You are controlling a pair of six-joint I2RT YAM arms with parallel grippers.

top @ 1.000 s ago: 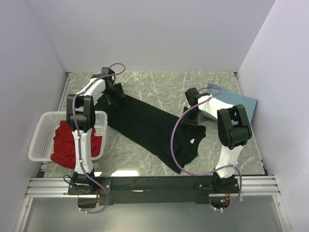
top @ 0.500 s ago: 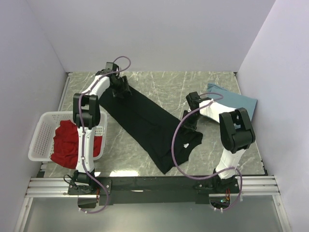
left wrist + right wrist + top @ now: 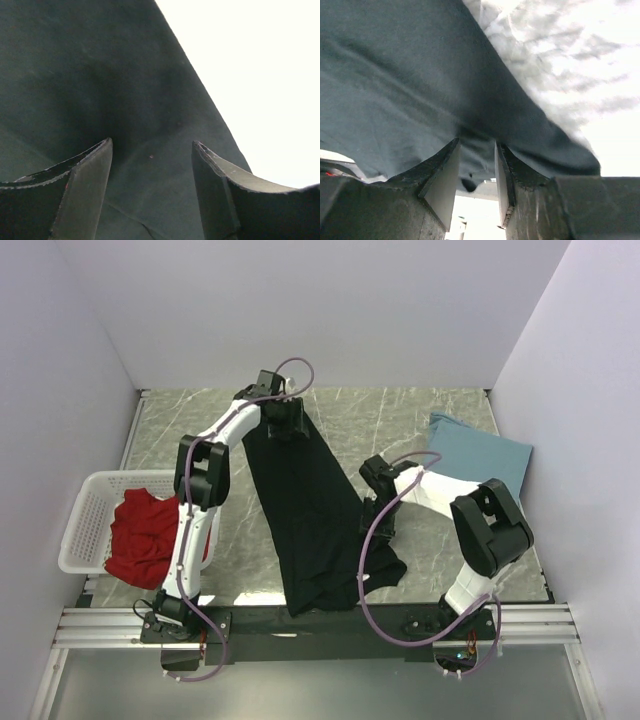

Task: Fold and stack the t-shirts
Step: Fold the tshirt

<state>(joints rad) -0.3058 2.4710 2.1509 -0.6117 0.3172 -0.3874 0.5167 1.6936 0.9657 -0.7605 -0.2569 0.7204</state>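
The black t-shirt (image 3: 305, 510) lies in a long band from the back of the table to its front edge. My left gripper (image 3: 285, 423) is at the shirt's far end. In the left wrist view its jaws (image 3: 150, 142) stand wide apart, with flat black cloth (image 3: 75, 75) spanning behind them. My right gripper (image 3: 377, 505) is at the shirt's right edge, and in its wrist view (image 3: 476, 142) it is partly open at the black cloth (image 3: 395, 75). A red t-shirt (image 3: 140, 535) lies in the basket. The dusty-blue t-shirt (image 3: 480, 455) lies folded at the back right.
The white latticed basket (image 3: 85, 510) sits at the table's left edge beside the left arm. White walls close in the back and both sides. Marbled table surface (image 3: 440, 530) shows between the black shirt and the right wall.
Both grippers moved and the black shirt swung with them, from a diagonal band to a nearly front-to-back one. The left gripper went right along the back; the right gripper went left and nearer.
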